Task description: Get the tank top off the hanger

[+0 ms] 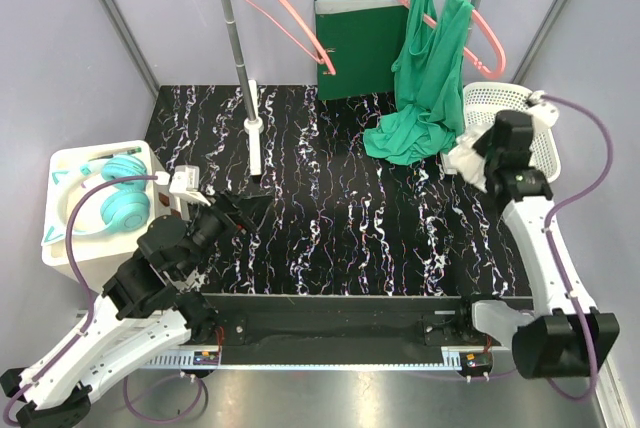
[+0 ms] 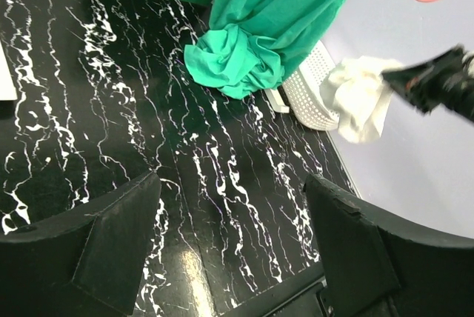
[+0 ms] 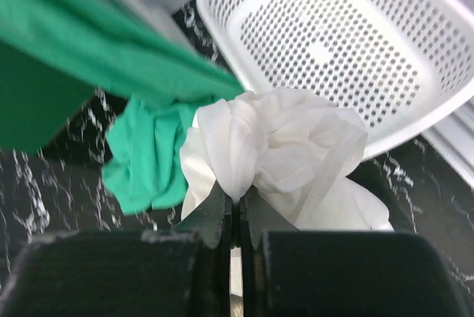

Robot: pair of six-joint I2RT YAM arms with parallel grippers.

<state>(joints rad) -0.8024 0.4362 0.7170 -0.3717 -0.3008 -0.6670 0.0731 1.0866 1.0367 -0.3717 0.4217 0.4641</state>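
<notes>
A green tank top (image 1: 428, 73) hangs by its straps from a pink hanger (image 1: 487, 36) at the back right, and its lower part is bunched on the black marbled table. It also shows in the left wrist view (image 2: 266, 13) and the right wrist view (image 3: 89, 43). My right gripper (image 1: 474, 161) is shut on a crumpled white garment (image 3: 285, 150) and holds it beside the green top, at the rim of a white perforated basket (image 3: 333, 35). My left gripper (image 2: 233, 243) is open and empty, high over the table at the left (image 1: 243, 206).
A second, bare pink hanger (image 1: 285, 13) hangs on the rack's left pole (image 1: 238, 53). A green folder (image 1: 358, 48) leans against the back wall. Teal headphones (image 1: 120, 206) lie on a white box (image 1: 70, 163) at the left. The basket (image 1: 495, 100) stands at the right edge.
</notes>
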